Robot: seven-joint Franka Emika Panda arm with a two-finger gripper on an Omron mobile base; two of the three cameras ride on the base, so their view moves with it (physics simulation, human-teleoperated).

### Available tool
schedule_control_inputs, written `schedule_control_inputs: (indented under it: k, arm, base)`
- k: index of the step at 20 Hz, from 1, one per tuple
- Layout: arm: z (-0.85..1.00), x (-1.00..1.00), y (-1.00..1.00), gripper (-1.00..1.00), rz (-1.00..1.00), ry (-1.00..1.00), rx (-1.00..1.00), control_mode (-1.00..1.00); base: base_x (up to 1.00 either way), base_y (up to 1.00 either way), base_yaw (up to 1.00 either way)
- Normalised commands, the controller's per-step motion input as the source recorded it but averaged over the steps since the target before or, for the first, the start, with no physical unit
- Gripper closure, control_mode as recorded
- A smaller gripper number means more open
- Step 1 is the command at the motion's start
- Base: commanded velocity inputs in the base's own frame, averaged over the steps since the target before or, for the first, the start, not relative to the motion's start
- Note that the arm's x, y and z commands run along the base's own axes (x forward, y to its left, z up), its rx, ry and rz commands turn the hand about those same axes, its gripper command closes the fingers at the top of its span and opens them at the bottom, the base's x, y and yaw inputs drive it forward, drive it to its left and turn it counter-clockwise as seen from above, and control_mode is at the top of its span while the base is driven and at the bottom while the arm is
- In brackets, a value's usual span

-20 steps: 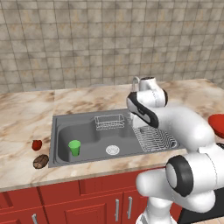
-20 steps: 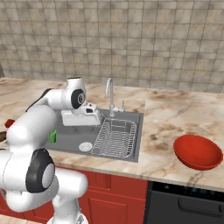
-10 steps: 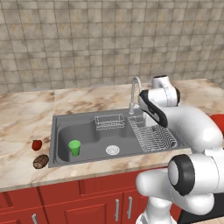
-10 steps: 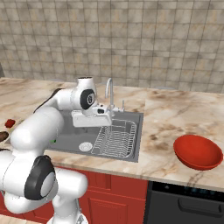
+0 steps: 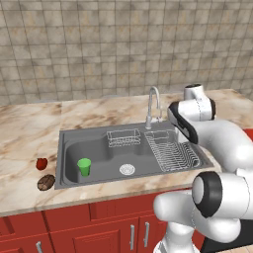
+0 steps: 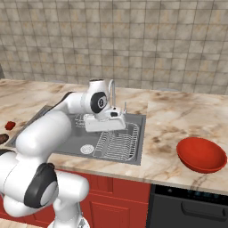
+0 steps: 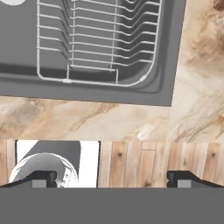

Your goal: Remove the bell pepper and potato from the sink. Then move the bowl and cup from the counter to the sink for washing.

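The sink holds the green cup; pepper and potato lie on the tabletop. Only the red bowl remains, so the tool, wide and empty, must reach rightward.

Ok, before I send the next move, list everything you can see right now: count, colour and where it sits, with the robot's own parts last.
Sink: one, grey steel, set in the counter.
Faucet: one, chrome, behind the basin.
Wire racks: two, a small one at the back of the basin, a larger one in the right part.
Cup: one, green, upright in the left of the basin.
Bell pepper: one, red, on the counter left of the sink.
Potato: one, brown, on the counter just in front of the pepper.
Bowl: one, red, on the counter right of the sink.
Counter: beige marble, red cabinets below.
Hand: one, open and empty, over the sink's right front edge.
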Motion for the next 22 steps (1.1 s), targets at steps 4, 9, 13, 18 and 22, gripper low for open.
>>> schedule_control_inputs:
  k: [4, 9, 13, 18, 22]
  arm:
    - [0.01, -0.06, -0.47, -1.00, 0.00, 0.00, -0.03, -1.00]
    - [0.00, -0.06, -0.45, -1.00, 0.00, 0.00, 0.00, -1.00]
    - [0.00, -0.02, -0.40, -1.00, 0.00, 0.00, -0.01, -1.00]
    - [0.00, 0.00, -0.37, -1.00, 0.00, 0.00, -0.01, -1.00]
    - [0.00, 0.00, -0.34, -1.00, 0.00, -0.02, 0.00, -1.00]
  base:
    - [0.00, 0.00, 0.00]
    - [0.00, 0.00, 0.00]
    - [0.00, 0.00, 0.00]
    - [0.00, 0.00, 0.00]
    - [0.00, 0.00, 0.00]
